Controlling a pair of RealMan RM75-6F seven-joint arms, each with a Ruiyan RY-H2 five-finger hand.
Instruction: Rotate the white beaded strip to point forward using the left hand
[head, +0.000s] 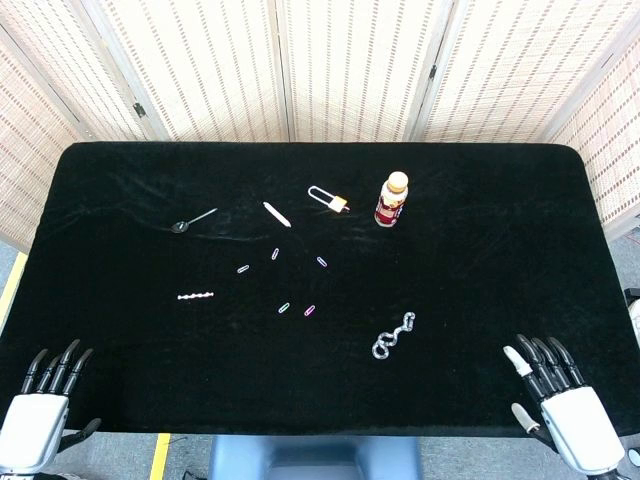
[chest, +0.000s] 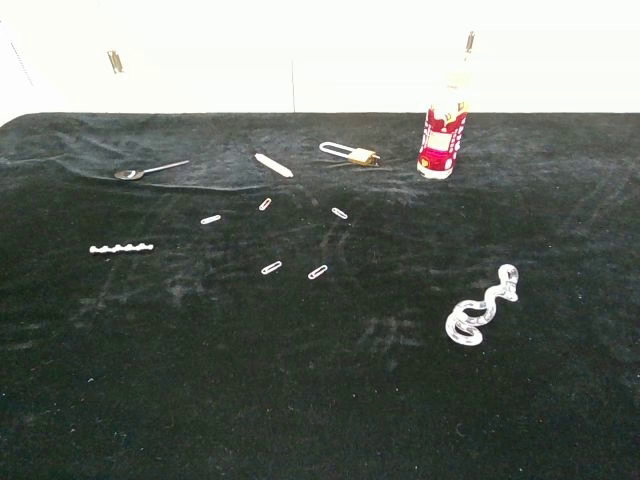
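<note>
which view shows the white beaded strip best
The chest view: the white beaded strip looks larger there, its beads distinct, lying crosswise. The head view shows the white beaded strip smaller, but from above, also crosswise.

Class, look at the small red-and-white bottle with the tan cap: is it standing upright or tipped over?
Upright. The small red-and-white bottle stands on its base on the black table, cap uppermost.

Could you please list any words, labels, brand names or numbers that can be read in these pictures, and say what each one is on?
No text can be read in either view.
Bottle: its red and white label carries a pattern, but any lettering is too small and blurred to read.
Padlock: no legible marking on its brass body.
White beaded strip, spoon and paper clips: no writing visible.
</note>
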